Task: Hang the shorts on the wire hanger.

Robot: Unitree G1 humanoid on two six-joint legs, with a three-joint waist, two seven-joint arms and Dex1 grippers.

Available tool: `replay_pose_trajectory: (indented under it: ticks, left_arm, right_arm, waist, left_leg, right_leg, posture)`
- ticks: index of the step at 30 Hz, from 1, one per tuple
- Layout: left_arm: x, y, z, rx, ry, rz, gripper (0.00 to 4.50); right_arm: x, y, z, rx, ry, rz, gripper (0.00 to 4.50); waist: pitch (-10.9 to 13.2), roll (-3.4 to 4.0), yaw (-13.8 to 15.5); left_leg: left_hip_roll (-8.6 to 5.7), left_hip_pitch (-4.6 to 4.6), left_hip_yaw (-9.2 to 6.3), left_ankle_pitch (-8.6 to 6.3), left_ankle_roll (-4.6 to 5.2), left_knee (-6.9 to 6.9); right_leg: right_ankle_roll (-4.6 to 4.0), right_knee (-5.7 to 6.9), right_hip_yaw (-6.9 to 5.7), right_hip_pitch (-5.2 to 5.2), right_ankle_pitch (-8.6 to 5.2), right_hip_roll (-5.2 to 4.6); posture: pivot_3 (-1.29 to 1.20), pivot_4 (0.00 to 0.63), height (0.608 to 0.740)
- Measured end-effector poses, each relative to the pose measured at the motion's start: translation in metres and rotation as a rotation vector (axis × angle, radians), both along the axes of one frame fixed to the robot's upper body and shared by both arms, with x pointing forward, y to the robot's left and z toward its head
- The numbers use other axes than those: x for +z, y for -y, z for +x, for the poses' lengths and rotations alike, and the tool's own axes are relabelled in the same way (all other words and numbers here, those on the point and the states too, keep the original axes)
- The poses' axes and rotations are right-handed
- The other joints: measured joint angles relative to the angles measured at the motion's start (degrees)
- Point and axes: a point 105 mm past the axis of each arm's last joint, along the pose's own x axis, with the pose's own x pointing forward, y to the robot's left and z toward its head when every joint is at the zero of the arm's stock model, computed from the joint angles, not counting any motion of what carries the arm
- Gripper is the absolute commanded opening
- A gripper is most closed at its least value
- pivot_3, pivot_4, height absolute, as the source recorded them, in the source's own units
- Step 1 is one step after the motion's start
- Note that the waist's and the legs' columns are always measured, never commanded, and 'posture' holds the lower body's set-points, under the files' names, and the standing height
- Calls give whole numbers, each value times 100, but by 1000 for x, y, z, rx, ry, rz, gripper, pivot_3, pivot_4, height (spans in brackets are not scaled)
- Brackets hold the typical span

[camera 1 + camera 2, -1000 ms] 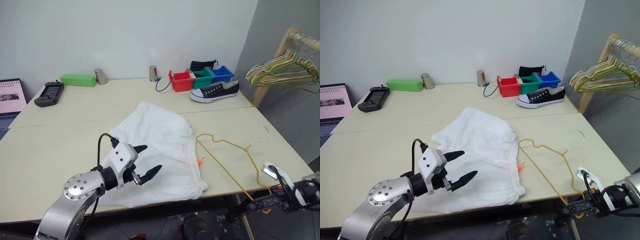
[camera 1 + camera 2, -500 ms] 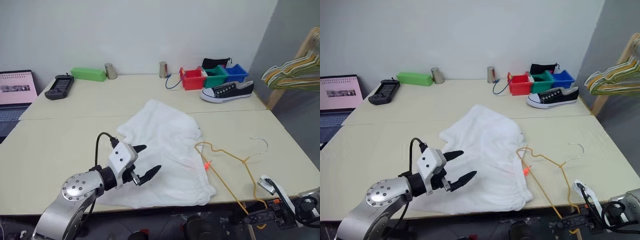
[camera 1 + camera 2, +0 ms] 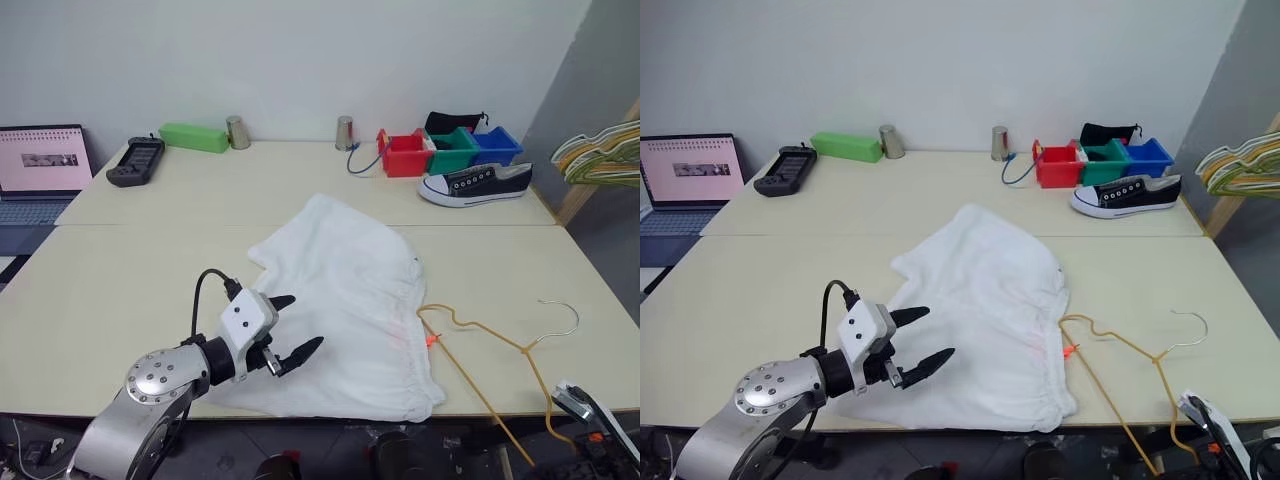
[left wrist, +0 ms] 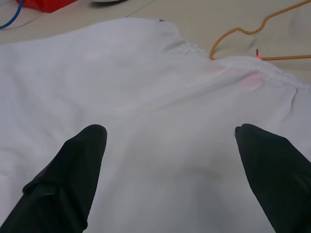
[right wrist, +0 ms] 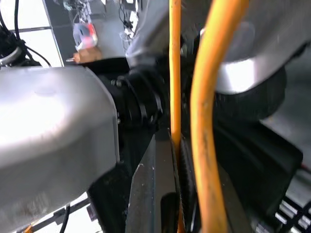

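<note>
Stock on my table: 1 pair of shorts, 1 wire hanger, 2 grippers.

The shorts, largest item, lie flat and white at the table's near middle, gathered waistband toward the hanger; I judge them light, limp and apt to bunch, best pinched at the waistband hem near the orange-red drawstring. The wire hanger lies just beside them to the right, its lower wire run off the front edge; thin, springy, likely slippery, best held on a straight run. My left gripper hovers over the shorts' near leg, fingers spread wide, holding nothing. My right gripper is pinched together on the hanger's yellow wire above the table's front edge.
</note>
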Motion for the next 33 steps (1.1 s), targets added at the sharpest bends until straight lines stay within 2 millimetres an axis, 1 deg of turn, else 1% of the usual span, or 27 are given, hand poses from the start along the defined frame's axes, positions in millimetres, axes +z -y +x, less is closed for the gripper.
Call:
replay_pose_trajectory:
  ticks: [5,8,12,14,18,23,27,30,33]
  left_arm:
    - [-5,2,-4,-4,-23,-3,4487]
    - [-6,2,-4,-2,-23,-4,4487]
    - [-6,2,-4,-2,-25,-4,4487]
    - [-6,2,-4,-3,-25,-4,4487]
    - [-5,4,-4,-17,-16,-7,4487]
    - [-4,9,-2,-38,-8,-13,4487]
    - [-4,8,-1,-39,-9,-10,4487]
    - [-1,9,1,-51,3,-10,4487]
    - [0,11,1,-61,4,-10,4487]
  right_arm:
    - [2,1,1,2,13,1,0]
    - [6,1,1,10,11,11,0]
    - [5,3,3,0,14,9,0]
    - [3,7,1,-14,5,1,0]
    - [1,19,-10,-15,-11,-28,0]
    - [3,21,-17,-14,-9,-24,0]
    - [6,10,-17,21,7,8,0]
    - [12,-8,-16,85,40,53,0]
    - [17,-19,-13,101,55,94,0]
  waist:
    - [60,-3,30]
    - [73,-7,78]
    - [77,-9,107]
    - [77,-9,108]
    - [76,-8,105]
    - [78,-11,99]
    - [82,-18,86]
    - [82,-17,90]
    - [84,-22,89]
  left_leg:
    - [1,-1,8,0,-1,3]
    - [5,0,12,0,-1,3]
    - [3,-4,18,-1,-1,3]
    - [2,-5,21,-2,-3,3]
    - [4,-4,24,-10,14,2]
    - [4,-4,29,-14,13,3]
    - [5,-3,29,-24,-3,3]
    - [6,-3,29,-25,-4,4]
    - [5,-3,31,-23,0,5]
  right_leg:
    - [1,-4,3,-1,0,-4]
    - [1,-4,2,-4,-1,-4]
    - [1,-6,4,-4,0,-5]
    - [1,-6,6,-4,0,-6]
    - [2,-6,5,-4,-10,-5]
    - [5,-7,8,-4,-13,-5]
    - [5,-7,8,-5,-13,-5]
    - [5,-7,7,-5,-13,-5]
    - [5,-7,8,-4,-13,-5]
  posture:
    - [-263,107,740]
    - [-261,105,740]
    - [-282,98,740]
    - [-288,96,740]
    - [-298,97,740]
    - [-303,98,740]
    - [-304,95,740]
    - [-300,95,740]
    - [-297,97,740]
